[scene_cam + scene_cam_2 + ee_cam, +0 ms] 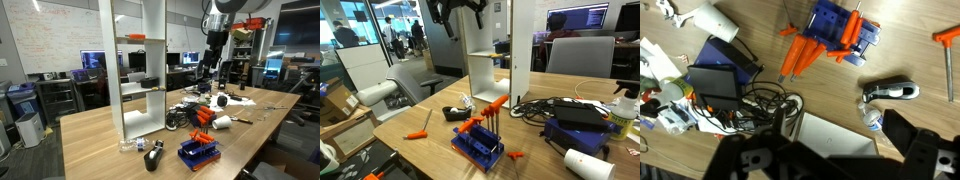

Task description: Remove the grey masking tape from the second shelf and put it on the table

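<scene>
A tall, narrow white rack (140,60) stands on the light wood table (100,135). A small dark grey flat thing (150,82) lies on the rack's white shelf board (140,90); it is too small to tell for sure that it is the grey masking tape. The tape does not show in the wrist view. My gripper (212,62) hangs high beside the rack, also in an exterior view (455,10). In the wrist view my gripper (835,152) is open and empty, looking down on the rack's bottom board.
A blue tray of orange pieces (198,150) (845,35), an upright black gadget (153,155) (890,92), a small plastic bottle (872,115), tangled black cables (750,105) and orange screwdrivers (417,134) lie around the rack's foot. An orange item (137,37) sits on a higher shelf.
</scene>
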`<state>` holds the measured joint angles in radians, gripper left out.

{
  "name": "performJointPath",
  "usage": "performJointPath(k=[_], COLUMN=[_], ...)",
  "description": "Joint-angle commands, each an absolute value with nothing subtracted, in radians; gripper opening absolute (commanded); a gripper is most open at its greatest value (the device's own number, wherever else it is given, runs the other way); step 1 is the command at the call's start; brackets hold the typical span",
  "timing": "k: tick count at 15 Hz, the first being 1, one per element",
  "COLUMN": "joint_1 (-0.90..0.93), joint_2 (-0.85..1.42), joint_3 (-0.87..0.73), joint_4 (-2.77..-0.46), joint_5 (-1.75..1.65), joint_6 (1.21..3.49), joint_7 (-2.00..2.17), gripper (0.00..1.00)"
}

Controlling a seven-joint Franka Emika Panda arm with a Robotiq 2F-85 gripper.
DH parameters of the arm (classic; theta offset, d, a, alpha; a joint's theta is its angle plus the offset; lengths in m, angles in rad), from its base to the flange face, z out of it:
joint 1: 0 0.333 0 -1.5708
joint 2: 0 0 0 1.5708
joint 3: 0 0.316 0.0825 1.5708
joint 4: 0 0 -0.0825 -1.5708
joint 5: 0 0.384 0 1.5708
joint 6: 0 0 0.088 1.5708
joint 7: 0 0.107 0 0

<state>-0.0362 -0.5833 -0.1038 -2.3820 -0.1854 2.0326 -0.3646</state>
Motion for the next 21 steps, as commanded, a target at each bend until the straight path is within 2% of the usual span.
performJointPath(k=[1, 10, 16, 21], joint_1=[-0.012, 0.052, -0.006, -0.041], joint_2=[-0.613, -0.538, -0.361, -0.222], joint_3=[-0.072, 0.018, 0.088, 0.118], joint_4=[-2.366, -2.35, -2.337, -2.253], joint_5=[-0.251, -0.347, -0.499, -0.628], joint_6=[2.072, 2.349, 2.592, 2.643], joint_7=[-0.385, -0.354, -0.232, -0.149], gripper=[1.0, 1.0, 1.0, 1.0])
